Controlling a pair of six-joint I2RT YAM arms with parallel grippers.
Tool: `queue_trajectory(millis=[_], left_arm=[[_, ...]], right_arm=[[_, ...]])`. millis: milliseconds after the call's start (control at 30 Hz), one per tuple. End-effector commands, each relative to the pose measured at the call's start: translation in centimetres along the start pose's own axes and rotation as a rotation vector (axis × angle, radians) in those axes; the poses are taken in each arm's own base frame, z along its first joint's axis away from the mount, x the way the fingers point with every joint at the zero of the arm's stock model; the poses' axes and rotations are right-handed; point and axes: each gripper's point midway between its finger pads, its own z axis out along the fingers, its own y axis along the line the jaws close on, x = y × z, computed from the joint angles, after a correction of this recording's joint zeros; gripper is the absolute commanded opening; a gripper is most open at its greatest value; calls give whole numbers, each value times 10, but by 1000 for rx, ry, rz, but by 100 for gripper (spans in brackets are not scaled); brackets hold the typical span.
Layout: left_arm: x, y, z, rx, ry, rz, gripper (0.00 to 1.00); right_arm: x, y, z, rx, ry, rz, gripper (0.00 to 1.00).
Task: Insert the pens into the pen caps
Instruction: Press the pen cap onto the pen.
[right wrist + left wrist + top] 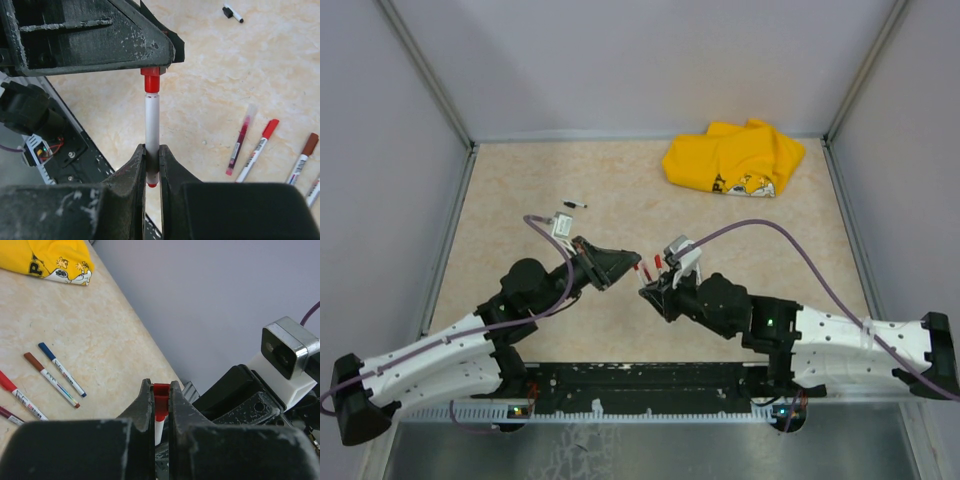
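A white-barrelled pen (152, 120) is held between both grippers above the table. My right gripper (152, 150) is shut on its lower barrel, and the pen's red end pokes out below the fingers. My left gripper (160, 385) is shut on the red pen cap (160, 396), which sits on the pen's upper end (150, 82). In the top view the two grippers meet tip to tip at the table's middle, left gripper (630, 265) and right gripper (653, 285), with the red cap (646, 270) between them. Several more pens lie on the table: blue (62, 370), brown (50, 380) and red (17, 396).
A yellow cloth (735, 158) lies at the back right. A small black pen (576, 204) lies at the back left, also in the right wrist view (232, 12). Loose pens lie to the right in the right wrist view (257, 150). A black rail (640, 385) runs along the near edge.
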Motion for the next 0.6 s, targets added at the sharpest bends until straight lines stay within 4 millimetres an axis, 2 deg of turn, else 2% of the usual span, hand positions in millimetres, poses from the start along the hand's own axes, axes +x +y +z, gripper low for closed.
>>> queue_trajectory(millis=[0,300,567], left_arm=[[25,-9,-1,41,132,17,0],[28,-11,1,49,155,28,0],[35,-11,4,43,204,46,0]], right_arm=[[-102,-1,-5,47,-265,31,0],[-151,-1,-4,50,-333,-42,0],[-195,7,-9,47,-402,-99,0]])
